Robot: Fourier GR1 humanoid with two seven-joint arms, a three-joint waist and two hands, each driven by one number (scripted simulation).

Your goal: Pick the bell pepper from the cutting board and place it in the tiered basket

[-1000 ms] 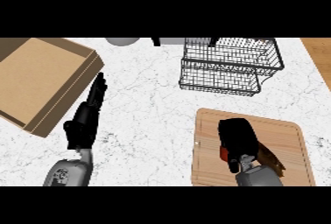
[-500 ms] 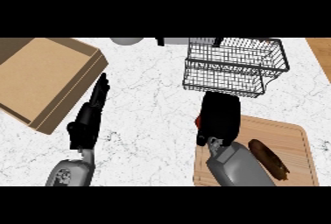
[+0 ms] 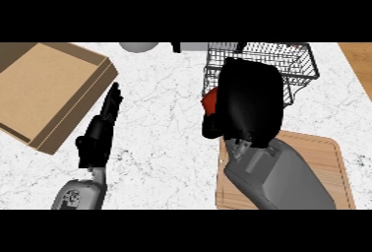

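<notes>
My right hand is raised over the near left part of the black wire tiered basket, fingers curled round the red bell pepper. Only a sliver of the pepper shows at the hand's left edge; the hand hides the rest. The wooden cutting board lies below the basket, largely covered by my right forearm. My left hand rests open on the counter at the left, fingers straight and pointing away.
An open cardboard box sits at the far left, beside my left hand. A grey rounded object and a dark item stand at the counter's back edge. A wooden surface shows at the top right.
My right hand has lifted the pepper off the cutting board and carried it up toward the basket, now looming larger in view. The left hand has stayed still.
</notes>
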